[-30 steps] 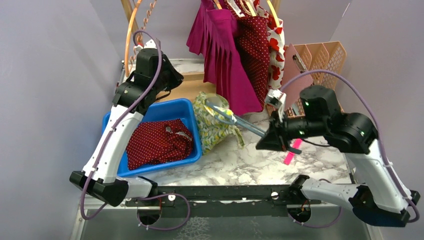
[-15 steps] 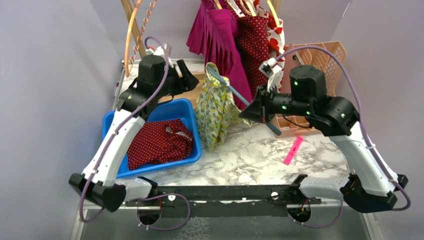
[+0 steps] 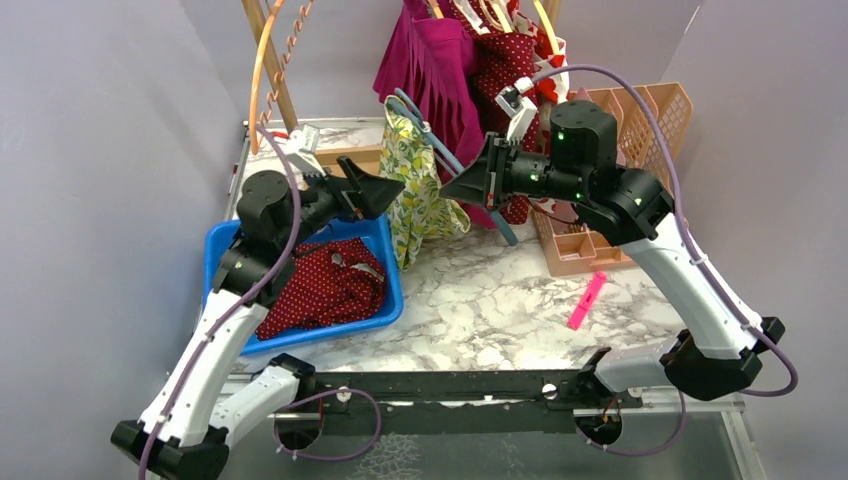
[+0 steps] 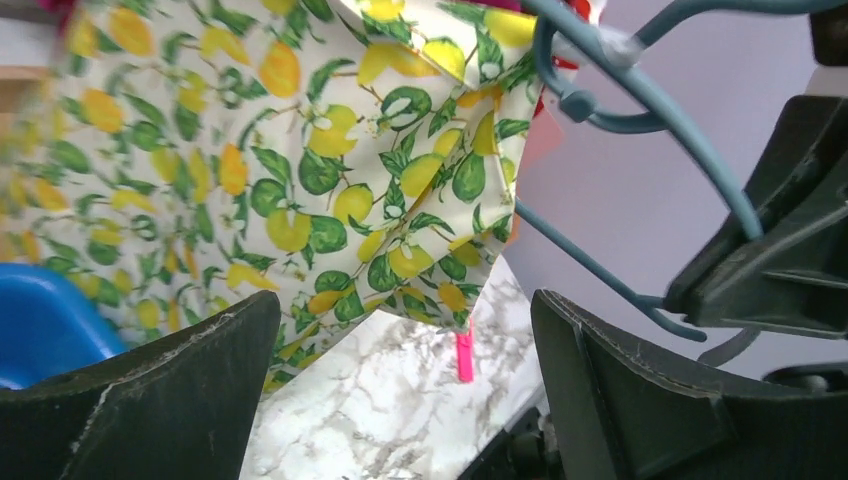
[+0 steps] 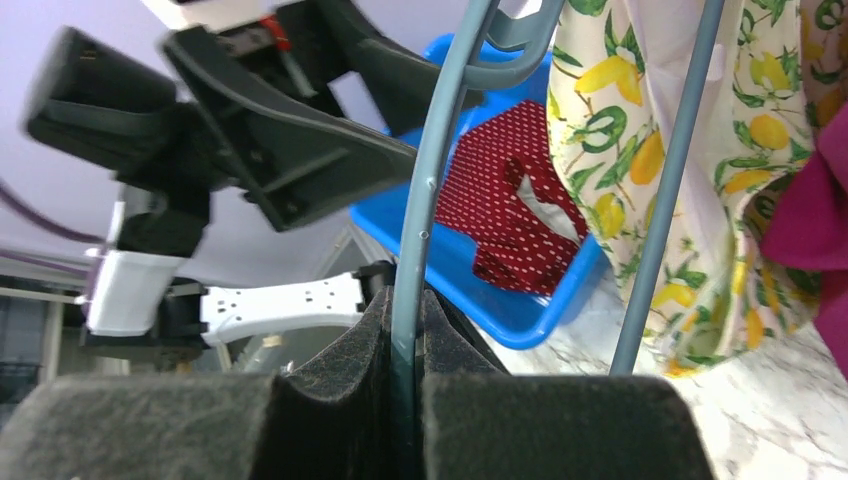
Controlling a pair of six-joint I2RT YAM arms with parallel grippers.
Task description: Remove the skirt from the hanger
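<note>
The right gripper (image 3: 452,185) is clamped tight on the blue-grey hanger (image 3: 432,137), holding it tilted above the marble table (image 3: 480,315); the lemon-print skirt (image 3: 415,180) hangs from that hanger, its hem just beside the blue bin (image 3: 388,240); the left gripper (image 4: 400,390), jaws spread wide and gripping nothing, faces the skirt's lower edge from the bin's side without touching it; a red dotted garment (image 3: 320,285) lies in the bin; magenta and red clothes (image 3: 445,70) hang behind, a pink marker (image 3: 585,300) lies on the table.
</note>
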